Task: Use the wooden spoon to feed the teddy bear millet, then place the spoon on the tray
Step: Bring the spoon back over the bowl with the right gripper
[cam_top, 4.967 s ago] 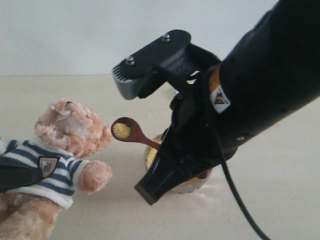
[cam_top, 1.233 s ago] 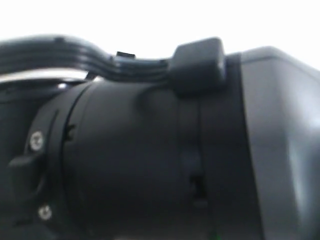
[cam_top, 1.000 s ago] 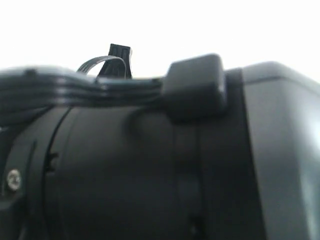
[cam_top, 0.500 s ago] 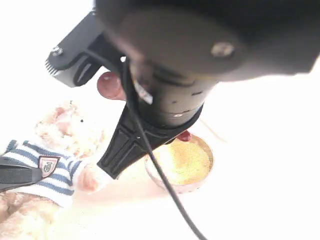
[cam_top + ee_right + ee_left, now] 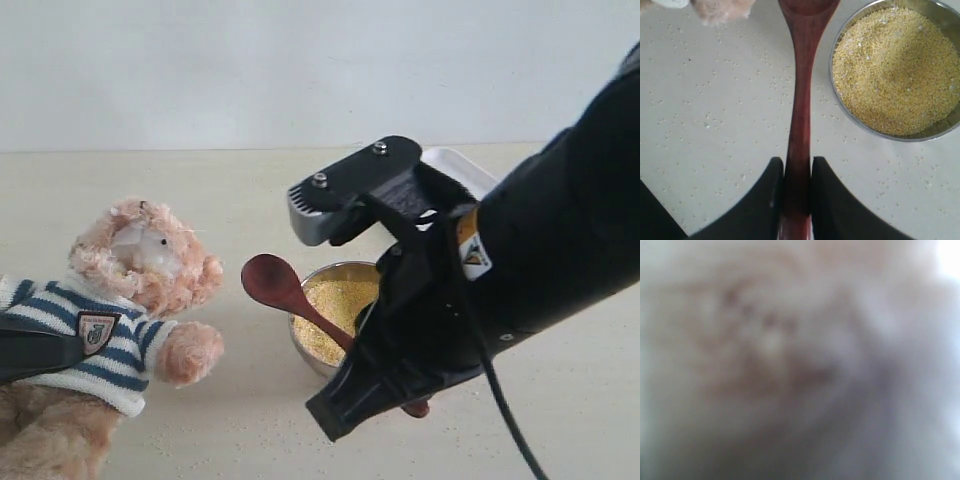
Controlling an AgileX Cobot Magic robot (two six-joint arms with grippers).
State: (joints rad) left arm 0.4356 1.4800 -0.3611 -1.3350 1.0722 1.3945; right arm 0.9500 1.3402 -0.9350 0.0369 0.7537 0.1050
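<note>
The wooden spoon [image 5: 801, 90] was in the right gripper [image 5: 798, 170]. Its two dark fingers [image 5: 765, 195] were almost together, clamped on the slim handle with only the wood between them. The handle ran straight forward out of the jaws, and its oval bowl, at the far end, looked empty in the exterior view, with no grain in it that I could see.

The millet [image 5: 895, 75] filled the steel bowl [image 5: 312, 352], which stood ahead of the jaws and a little to one side, close to the handle but not touching it. On the other side of the handle, further ahead, was a paw of the teddy bear [image 5: 140, 270]. The bear's head was a little way beyond the spoon's tip. Many loose grains lay on the table [image 5: 705, 125] under and around the jaws.

I judged that the feeding was either just finished or that a new scoop was still needed, because the empty spoon alone did not decide this. The last step was clearly not done: the tray [image 5: 462, 167] lay behind the jaws, on the far side of the arm, and only its white corner showed.

The left wrist view was only a pinkish blur, so I could not tell how the left gripper's jaws stood.
</note>
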